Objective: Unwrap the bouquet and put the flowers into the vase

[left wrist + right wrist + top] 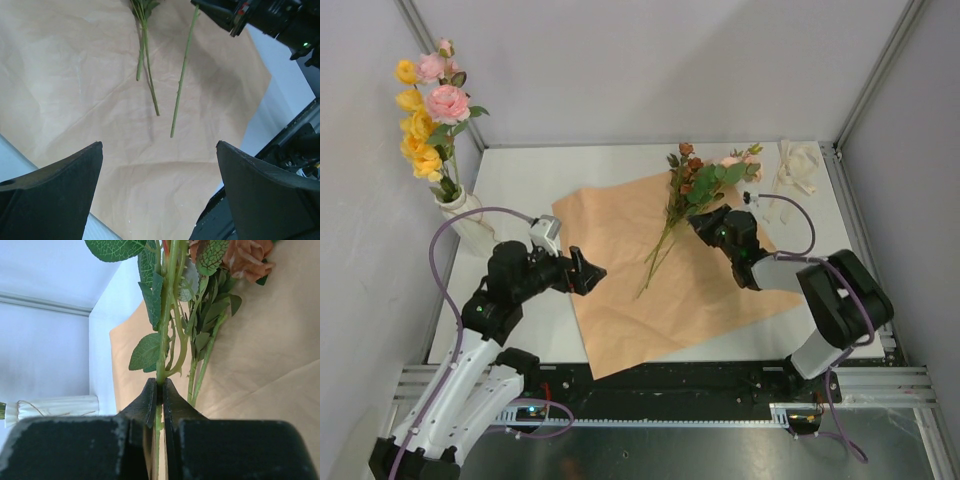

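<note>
Inspector: Grey walls [670, 60] enclose a white bench [520, 170]; a creased peach paper sheet [650, 310] lies flat across its middle.

Clerk: Task items?

Inspector: Loose flowers [692, 185] lie on the sheet's far part. Vase [458, 208] stands at the bench's far left corner, holding pink and yellow blooms [428, 100]. Cream ribbon [798, 168] far right.

Clerk: Tools?

Inspector: Right tool [160, 390] clamped on a green stem [165, 315]; left tool [592, 272] wide open over the sheet's left edge, empty.
</note>
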Controlling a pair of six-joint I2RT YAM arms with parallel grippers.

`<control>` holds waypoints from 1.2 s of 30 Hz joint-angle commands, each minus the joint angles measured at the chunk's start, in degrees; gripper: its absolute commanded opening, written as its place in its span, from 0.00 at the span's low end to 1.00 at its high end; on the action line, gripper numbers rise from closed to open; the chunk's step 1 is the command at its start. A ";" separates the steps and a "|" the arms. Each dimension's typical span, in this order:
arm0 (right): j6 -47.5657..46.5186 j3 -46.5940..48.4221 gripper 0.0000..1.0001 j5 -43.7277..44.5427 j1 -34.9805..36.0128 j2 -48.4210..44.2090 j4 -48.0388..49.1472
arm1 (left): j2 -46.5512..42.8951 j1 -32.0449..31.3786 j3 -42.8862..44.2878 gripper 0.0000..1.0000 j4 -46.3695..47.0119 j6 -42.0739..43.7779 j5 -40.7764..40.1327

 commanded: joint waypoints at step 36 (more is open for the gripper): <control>-16.33 -1.01 0.00 -12.11 28.29 -24.13 4.12 | 7.32 -10.25 6.17 0.54 11.58 -11.59 12.64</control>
